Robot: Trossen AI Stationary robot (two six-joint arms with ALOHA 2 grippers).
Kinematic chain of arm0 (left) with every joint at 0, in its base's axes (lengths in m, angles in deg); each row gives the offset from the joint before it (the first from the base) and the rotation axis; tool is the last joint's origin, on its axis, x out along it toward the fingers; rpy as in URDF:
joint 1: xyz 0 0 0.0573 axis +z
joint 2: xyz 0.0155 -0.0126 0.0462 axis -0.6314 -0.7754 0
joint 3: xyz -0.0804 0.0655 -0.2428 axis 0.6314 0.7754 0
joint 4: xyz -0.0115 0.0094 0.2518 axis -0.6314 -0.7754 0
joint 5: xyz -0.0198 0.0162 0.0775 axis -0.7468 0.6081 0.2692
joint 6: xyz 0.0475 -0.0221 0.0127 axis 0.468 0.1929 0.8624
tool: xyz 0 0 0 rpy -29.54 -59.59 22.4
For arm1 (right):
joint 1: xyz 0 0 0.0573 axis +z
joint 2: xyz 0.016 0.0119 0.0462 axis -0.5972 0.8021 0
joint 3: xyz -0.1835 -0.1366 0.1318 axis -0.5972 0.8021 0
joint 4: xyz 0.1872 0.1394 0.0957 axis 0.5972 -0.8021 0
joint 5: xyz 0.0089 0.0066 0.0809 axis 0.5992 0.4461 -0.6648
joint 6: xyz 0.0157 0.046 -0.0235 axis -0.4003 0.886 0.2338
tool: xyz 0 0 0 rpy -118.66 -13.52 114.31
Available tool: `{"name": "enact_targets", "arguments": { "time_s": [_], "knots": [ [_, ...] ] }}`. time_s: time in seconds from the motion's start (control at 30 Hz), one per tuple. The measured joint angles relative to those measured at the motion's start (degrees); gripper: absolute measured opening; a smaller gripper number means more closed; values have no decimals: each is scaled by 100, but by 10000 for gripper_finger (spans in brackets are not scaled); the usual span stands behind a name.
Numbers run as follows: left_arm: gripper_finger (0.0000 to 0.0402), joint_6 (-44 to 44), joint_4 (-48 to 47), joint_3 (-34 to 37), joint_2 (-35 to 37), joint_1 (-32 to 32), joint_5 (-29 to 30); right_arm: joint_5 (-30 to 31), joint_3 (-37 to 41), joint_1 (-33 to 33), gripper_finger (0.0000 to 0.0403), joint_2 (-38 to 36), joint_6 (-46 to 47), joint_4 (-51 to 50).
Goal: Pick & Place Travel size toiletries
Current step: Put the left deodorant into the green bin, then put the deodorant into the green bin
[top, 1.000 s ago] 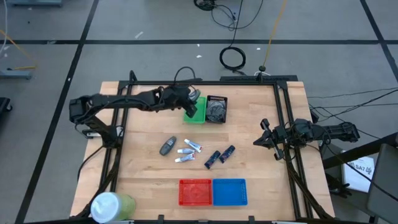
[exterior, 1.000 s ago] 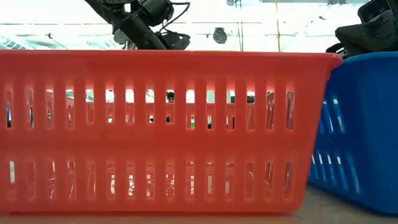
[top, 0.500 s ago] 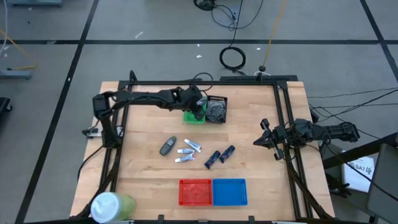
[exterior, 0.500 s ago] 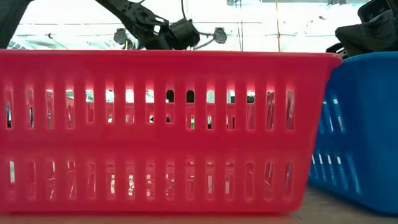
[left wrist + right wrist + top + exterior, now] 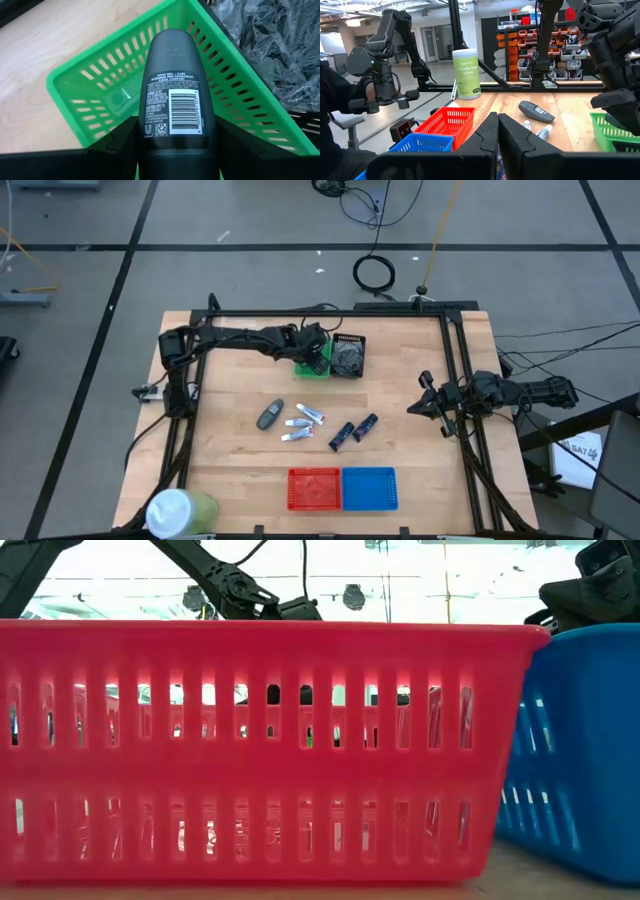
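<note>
My left gripper [image 5: 318, 348] is shut on a dark grey oval container [image 5: 172, 65] over the green tray [image 5: 312, 360] at the table's far middle. A second grey oval container [image 5: 270, 415], three white-silver tubes [image 5: 303, 423] and two dark navy tubes [image 5: 352, 430] lie flat on the table's middle. My right gripper [image 5: 420, 404] is shut and empty at the table's right side; its fingers show closed together in the right wrist view [image 5: 498, 135]. My left gripper pinches the container between its two fingers [image 5: 125, 137], one on each narrow side of its barcode end [image 5: 150, 135]. The container lies along the fingers, its rounded end [image 5: 170, 42] pointing away from them over the inside of the green tray. Whether it touches the tray, I cannot tell.
A black tray [image 5: 349, 356] holding crinkled dark plastic stands right of the green tray. A red tray [image 5: 314, 488] and a blue tray [image 5: 369, 488] stand at the near edge. A pale green-white cylinder [image 5: 180, 510] stands at the near left corner. A person's dark sleeve [image 5: 340, 100] shows beyond the table.
My left gripper has sunk well down with the grey container, over the green tray. It stays shut on the container.
</note>
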Motion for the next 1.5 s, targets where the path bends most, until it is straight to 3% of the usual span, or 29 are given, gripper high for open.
{"name": "enact_targets", "arguments": {
  "time_s": [0.23,0.37,0.63,0.93,1.13,1.5],
  "knots": [
    [266,-2,51,0,0,-24,-11,0,0,-2,0,-1,0,1],
    [287,11,60,0,0,-48,-12,0,0,-2,0,-1,-1,1],
    [276,507,102,7,116,-44,-13,0,0,0,0,0,0,1],
    [254,903,-104,5,916,-122,-72,-6,0,-2,0,1,-1,1],
    [246,1197,-1330,7,1652,-414,-135,0,0,-1,0,-1,0,3],
    [265,-422,-3420,38,2109,-1416,-287,-2,0,0,0,4,0,3]
  ]
}}
